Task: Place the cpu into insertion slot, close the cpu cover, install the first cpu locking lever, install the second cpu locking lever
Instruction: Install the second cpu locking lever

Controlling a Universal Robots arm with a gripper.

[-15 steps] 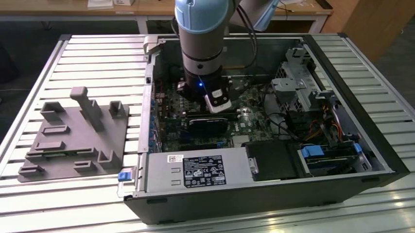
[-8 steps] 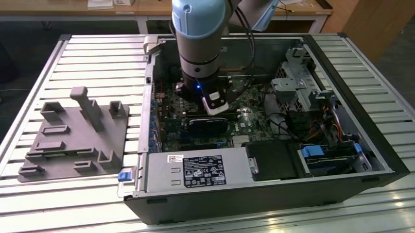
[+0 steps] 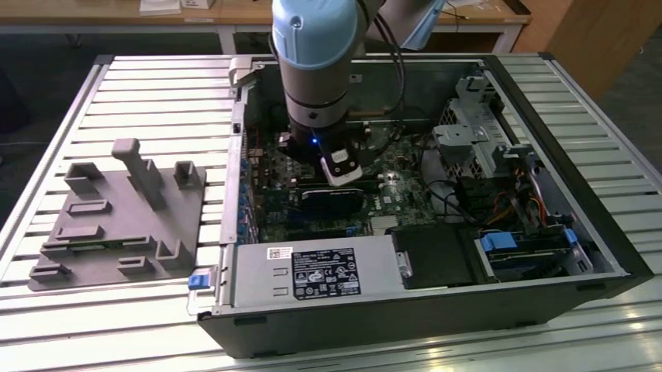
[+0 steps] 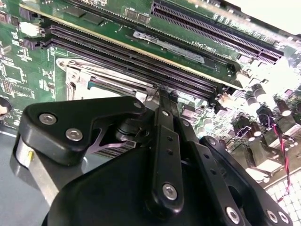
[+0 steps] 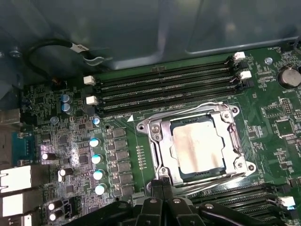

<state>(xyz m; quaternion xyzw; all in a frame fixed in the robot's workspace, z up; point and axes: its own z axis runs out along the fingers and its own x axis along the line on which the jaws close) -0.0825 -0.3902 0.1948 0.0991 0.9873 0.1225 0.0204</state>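
An open computer case (image 3: pixel 414 232) lies on a ribbed metal surface (image 3: pixel 155 93), with the robot arm (image 3: pixel 318 70) reaching straight down into it over the green circuit board (image 5: pixel 263 122). On the exterior view's left, close beside the case, sits a grey fixture block (image 3: pixel 114 225) with several upright posts.

In the first wrist view the cpu (image 5: pixel 197 147) lies flat in the insertion slot (image 5: pixel 175 173), its dull silver face upward. The cpu cover (image 5: pixel 155 141) is down around it, its silvery frame ringing the chip so that the face shows through the square window. Thin metal lever rods (image 5: pixel 221 181) run along the near edge of the socket frame, close to the fingers; whether they are latched cannot be told.

The gripper (image 5: pixel 164 188) hangs just at the near edge of the socket, its 2 black fingers (image 5: pixel 161 186) pressed together side by side with nothing between them. In the second wrist view the fingers (image 4: pixel 164 122) reach down beside the socket frame (image 4: pixel 82 77), their tips hard against its corner region, though actual contact cannot be told.

Long black memory slots (image 5: pixel 164 89) run along the far side of the socket, and a row of blue-topped capacitors (image 5: pixel 96 160) stands to one side of it.
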